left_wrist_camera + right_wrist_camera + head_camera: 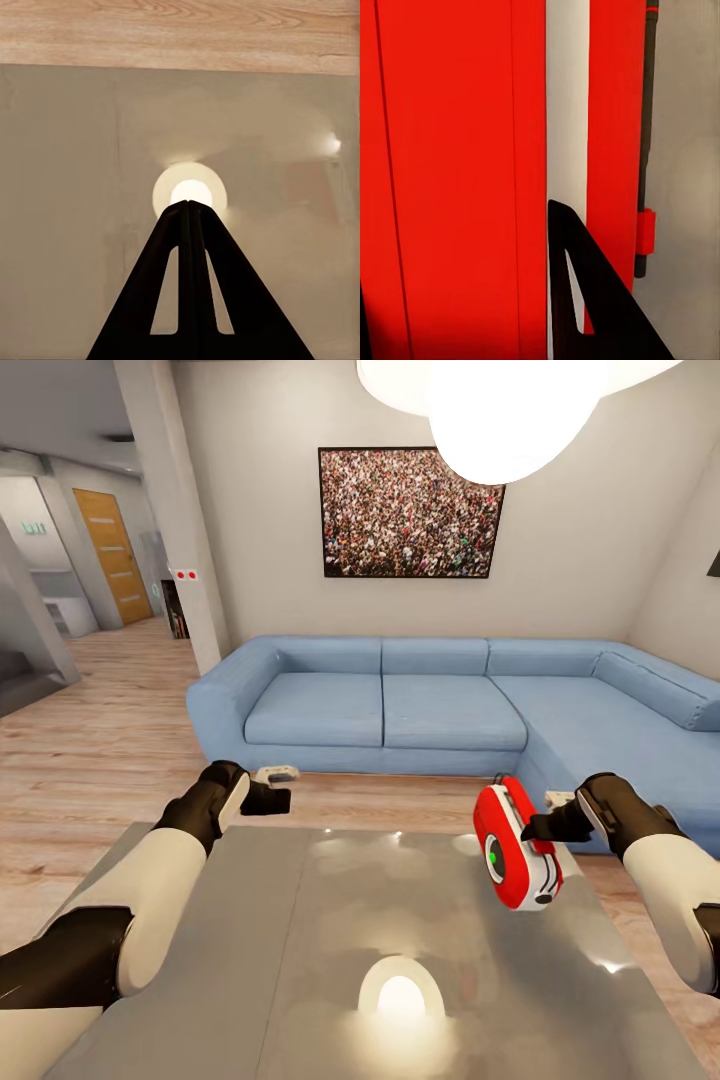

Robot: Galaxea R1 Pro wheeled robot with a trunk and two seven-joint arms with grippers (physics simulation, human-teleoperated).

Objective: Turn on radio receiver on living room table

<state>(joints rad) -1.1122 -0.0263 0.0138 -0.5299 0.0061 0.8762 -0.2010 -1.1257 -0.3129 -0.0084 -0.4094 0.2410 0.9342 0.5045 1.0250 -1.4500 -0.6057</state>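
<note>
While the right gripper (pixel 537 826) grips the red radio receiver (pixel 515 858) above the table's (pixel 300 960) right side, its dial glows green; hold it steady, left gripper (pixel 189 214) pressed together

No lettering can be read anywhere here. A green sign (pixel 36 528) hangs on the far hallway wall, too blurred to make out.
</note>
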